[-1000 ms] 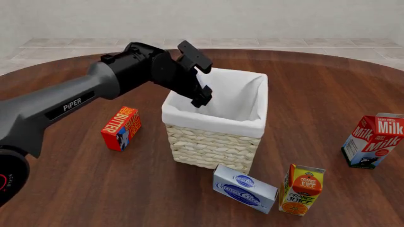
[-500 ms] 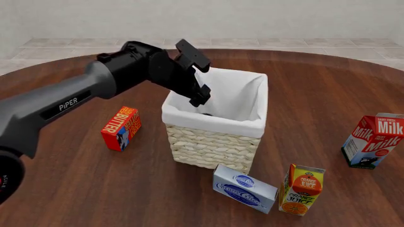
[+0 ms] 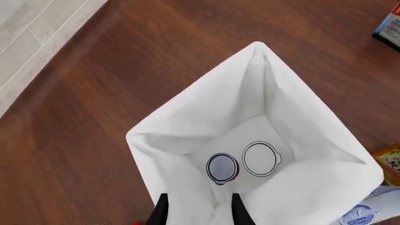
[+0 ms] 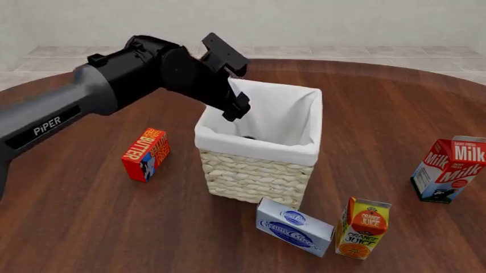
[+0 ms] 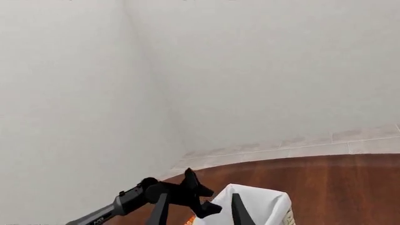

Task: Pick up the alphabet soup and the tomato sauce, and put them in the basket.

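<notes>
Both cans [image 3: 242, 162] lie inside the basket [image 4: 258, 147] — left gripper [image 4: 230, 85] fingers released and empty above; only retreat remains.

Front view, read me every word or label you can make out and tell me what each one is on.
"PiPER" on the left arm
"BUTTER" on the butter box
"Milk", several times, on the milk carton; its small top line is too small to read
"ORANGE JUICE" on the orange juice carton, twice
Script wording on the blue and white box: too blurred to read
</notes>
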{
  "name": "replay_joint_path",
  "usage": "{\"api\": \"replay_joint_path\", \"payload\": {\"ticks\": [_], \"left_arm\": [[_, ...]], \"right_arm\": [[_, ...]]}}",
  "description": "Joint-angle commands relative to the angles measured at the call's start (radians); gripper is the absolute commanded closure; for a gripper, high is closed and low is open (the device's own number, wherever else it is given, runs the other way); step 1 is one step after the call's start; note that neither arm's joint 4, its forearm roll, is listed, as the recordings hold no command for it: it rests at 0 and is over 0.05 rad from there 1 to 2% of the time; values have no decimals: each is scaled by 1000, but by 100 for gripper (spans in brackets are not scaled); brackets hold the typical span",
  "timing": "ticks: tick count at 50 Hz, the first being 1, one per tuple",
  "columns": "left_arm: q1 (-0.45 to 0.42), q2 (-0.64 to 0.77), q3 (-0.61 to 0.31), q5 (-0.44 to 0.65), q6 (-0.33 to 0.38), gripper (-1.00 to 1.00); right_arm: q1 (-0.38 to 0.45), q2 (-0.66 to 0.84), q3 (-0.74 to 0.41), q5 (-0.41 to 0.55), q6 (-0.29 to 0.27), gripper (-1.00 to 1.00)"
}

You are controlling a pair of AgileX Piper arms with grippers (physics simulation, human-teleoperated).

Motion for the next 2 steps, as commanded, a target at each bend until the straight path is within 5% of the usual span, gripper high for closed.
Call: {"api": "replay_joint_path", "payload": {"ticks": [1, 2], "left_arm": [[-12, -45, -16, 27, -3, -100], [-13, -48, -17, 28, -3, -100]], "right_arm": [[9, 6, -79, 68, -5, -100], [9, 8, -91, 77, -5, -100]]}}
